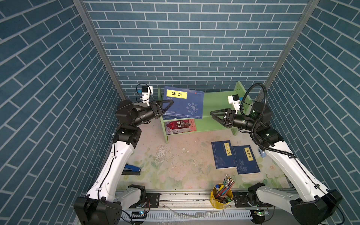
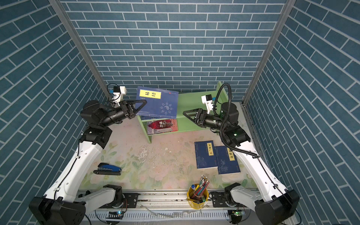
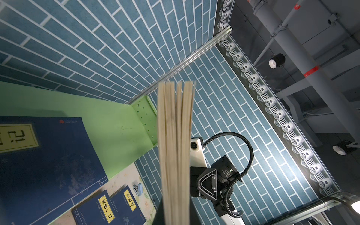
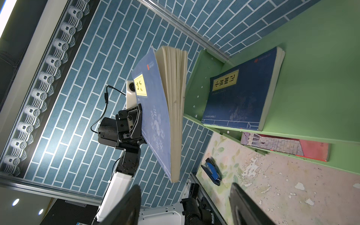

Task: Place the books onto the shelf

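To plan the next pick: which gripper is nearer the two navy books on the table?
Right. The right gripper hovers open just beyond the two navy books; the left gripper, holding another book, is farther, at the left.

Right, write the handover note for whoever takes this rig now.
Left gripper: shut on a navy book, held in the air over the left end of the shelf, not yet set down.
Right gripper: open, empty, near the shelf's right end.
Done: another navy book lies on the upper tier, the red book on the lower tier.
Left: place the held book, then shelve the two navy books lying side by side on the table, front right.
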{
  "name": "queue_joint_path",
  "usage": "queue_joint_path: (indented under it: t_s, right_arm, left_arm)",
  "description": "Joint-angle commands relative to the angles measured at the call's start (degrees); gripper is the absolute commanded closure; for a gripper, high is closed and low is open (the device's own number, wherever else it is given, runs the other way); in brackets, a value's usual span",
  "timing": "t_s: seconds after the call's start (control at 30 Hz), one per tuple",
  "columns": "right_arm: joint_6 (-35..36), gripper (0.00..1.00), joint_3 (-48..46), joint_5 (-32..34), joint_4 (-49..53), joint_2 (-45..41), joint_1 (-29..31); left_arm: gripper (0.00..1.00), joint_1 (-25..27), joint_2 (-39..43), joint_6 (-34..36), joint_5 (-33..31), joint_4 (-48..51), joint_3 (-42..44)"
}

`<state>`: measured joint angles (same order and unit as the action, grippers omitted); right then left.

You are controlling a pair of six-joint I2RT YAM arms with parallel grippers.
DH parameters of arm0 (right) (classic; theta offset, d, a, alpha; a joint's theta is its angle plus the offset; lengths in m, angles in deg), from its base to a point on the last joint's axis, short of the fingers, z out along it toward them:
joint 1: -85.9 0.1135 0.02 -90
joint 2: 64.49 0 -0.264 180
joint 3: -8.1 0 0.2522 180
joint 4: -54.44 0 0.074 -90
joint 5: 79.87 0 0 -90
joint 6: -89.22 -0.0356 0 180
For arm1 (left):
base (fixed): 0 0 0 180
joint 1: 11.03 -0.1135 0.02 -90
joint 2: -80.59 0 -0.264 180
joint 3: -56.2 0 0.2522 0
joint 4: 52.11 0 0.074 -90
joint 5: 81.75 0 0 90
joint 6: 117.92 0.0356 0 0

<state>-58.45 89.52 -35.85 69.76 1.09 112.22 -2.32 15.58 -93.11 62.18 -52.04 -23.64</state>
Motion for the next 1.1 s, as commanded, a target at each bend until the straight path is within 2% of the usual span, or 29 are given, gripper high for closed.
queue_joint_path:
  t_s: [0.0,0.27,0.6,0.7,0.77,0.83,1.07]
  right_arm:
    - [-0.84,0.29,2.17,1.02,-6.81,1.12,1.97]
    - [-0.9,0.33,2.74,3.71,-10.97,5.18,5.43]
    - [-4.53,0.4,4.02,2.52,-20.34,10.17,7.47]
    - [-5.65,0.49,4.92,1.5,-22.5,12.03,8.09]
    - [-6.08,0.59,5.04,1.34,-23.48,12.68,8.41]
    - [-6.61,0.65,4.81,1.33,-24.65,12.99,8.57]
    - [-7.5,0.93,4.54,1.23,-27.21,13.39,8.92]
  left_arm:
    - [1.0,0.12,1.22,-1.46,-0.56,-5.25,1.01]
    - [1.0,0.25,0.99,-4.8,-2.54,-10.07,2.81]
    - [1.0,1.22,0.66,-4.42,-2.08,-8.91,3.15]
    - [1.0,1.22,0.54,-4.42,-2.29,-9.17,3.07]
    - [1.0,1.22,0.52,-4.42,-2.36,-8.97,2.98]
    - [1.0,1.22,0.57,-4.23,-2.49,-8.54,3.15]
    - [1.0,1.22,1.07,-2.8,-3.38,-6.18,4.59]
